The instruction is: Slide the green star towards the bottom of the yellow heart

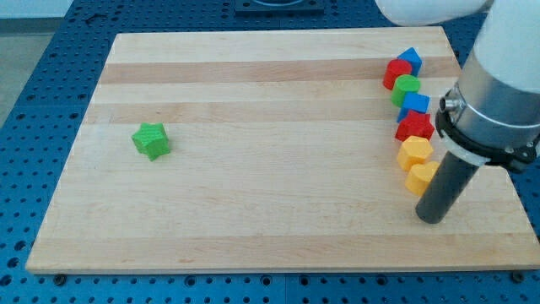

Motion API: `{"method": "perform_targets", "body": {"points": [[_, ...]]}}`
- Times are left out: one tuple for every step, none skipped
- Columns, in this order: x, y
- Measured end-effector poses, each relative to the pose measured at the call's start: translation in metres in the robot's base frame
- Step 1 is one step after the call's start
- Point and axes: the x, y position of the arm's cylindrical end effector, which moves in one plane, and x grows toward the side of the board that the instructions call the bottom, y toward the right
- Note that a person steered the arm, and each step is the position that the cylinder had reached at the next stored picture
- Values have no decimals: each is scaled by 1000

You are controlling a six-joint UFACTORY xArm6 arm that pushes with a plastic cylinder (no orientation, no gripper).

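The green star (151, 141) lies alone on the left part of the wooden board (270, 211). Two yellow blocks lie at the right: one (415, 153) above the other (421, 178). The lower of them is the heart. My tip (432, 219) rests on the board just below and right of the lower yellow block, and the rod partly covers that block. The tip is far to the right of the green star.
A column of blocks runs up the board's right side above the yellow ones: a red block (414, 127), a blue block (414, 103), a green block (406, 86), a red block (395, 73) and a blue triangle (411, 59). The board's right edge is near my tip.
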Motion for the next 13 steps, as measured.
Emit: {"method": "perform_targets", "body": {"points": [[-10, 5], [-14, 6], [-14, 6], [-12, -27], [-29, -89], [-71, -147], [-132, -206], [-168, -275], [-183, -362], [-174, -430], [-145, -463], [-119, -460], [-111, -417]]}}
